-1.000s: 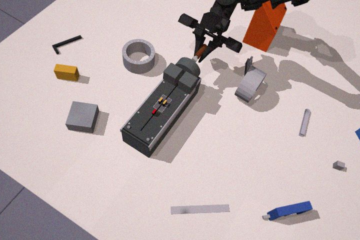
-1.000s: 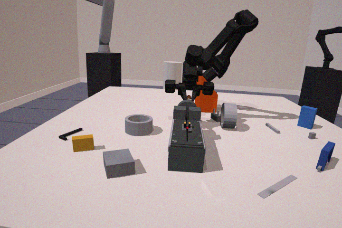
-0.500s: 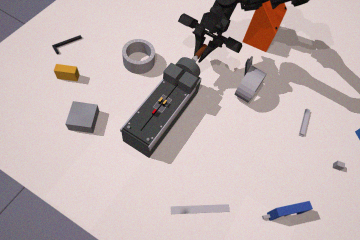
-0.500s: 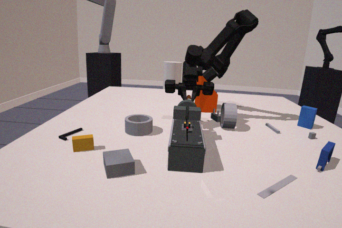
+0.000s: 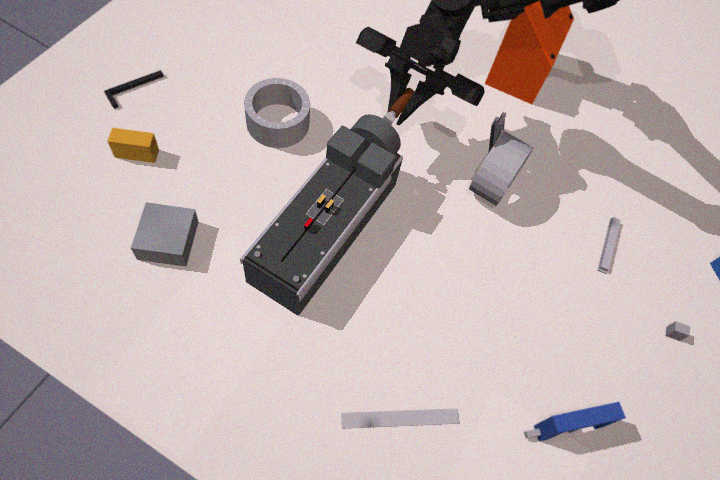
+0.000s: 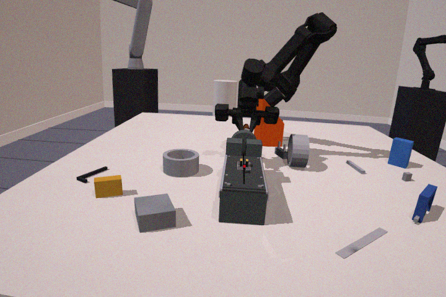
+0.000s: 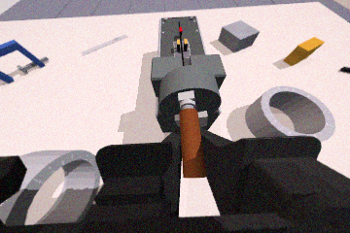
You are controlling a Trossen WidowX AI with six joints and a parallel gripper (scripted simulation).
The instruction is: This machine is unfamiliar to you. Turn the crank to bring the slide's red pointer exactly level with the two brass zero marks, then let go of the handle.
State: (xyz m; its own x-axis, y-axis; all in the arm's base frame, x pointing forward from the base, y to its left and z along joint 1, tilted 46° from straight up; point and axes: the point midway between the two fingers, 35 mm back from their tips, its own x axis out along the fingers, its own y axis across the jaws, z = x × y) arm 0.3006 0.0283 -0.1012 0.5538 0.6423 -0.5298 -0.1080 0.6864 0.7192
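Reading the exterior view for directions: one table (image 5: pixel 145 350) (image 6: pixel 160 262) (image 7: pixel 61 102). Three arms: working arm (image 5: pixel 446 25) (image 6: pixel 283 55), pale arm (image 6: pixel 135 34) far left, second black arm (image 6: pixel 422 55) far right. Two dark pedestals (image 6: pixel 135 94) (image 6: pixel 422 119) under the latter two. Only exterior has those two arms, the pedestals and one white cylinder (image 6: pixel 225 93), far side.

One crank machine (image 5: pixel 281 237) (image 6: pixel 243 206) (image 7: pixel 170 41), mid-table, crank end far. Two gray rings: flat one (image 5: pixel 277 133) (image 6: pixel 181 167) (image 7: pixel 258 116) left of it, upright one (image 5: pixel 499 169) (image 6: pixel 298 150) (image 7: pixel 81 180) right. Wrist shows the upright ring's opening; top gives mostly its curved outside. One gray block (image 5: pixel 164 232) (image 6: pixel 155 211) (image 7: pixel 238 35), near left. One yellow block (image 5: pixel 133 145) (image 6: pixel 108 186) (image 7: pixel 304 50), left.

Gripper (image 5: pixel 399 108) (image 6: pixel 245 128) (image 7: pixel 187 130) clamped on the one brown handle (image 5: pixel 401 101) (image 6: pixel 246 126) (image 7: pixel 192 150). Two brass marks (image 5: pixel 321 200) (image 5: pixel 329 205) (image 6: pixel 241 160) (image 7: pixel 179 45) (image 7: pixel 185 45); one red pointer (image 5: pixel 308 223) (image 6: pixel 244 166) (image 7: pixel 181 29) sits nearside of them, not level.
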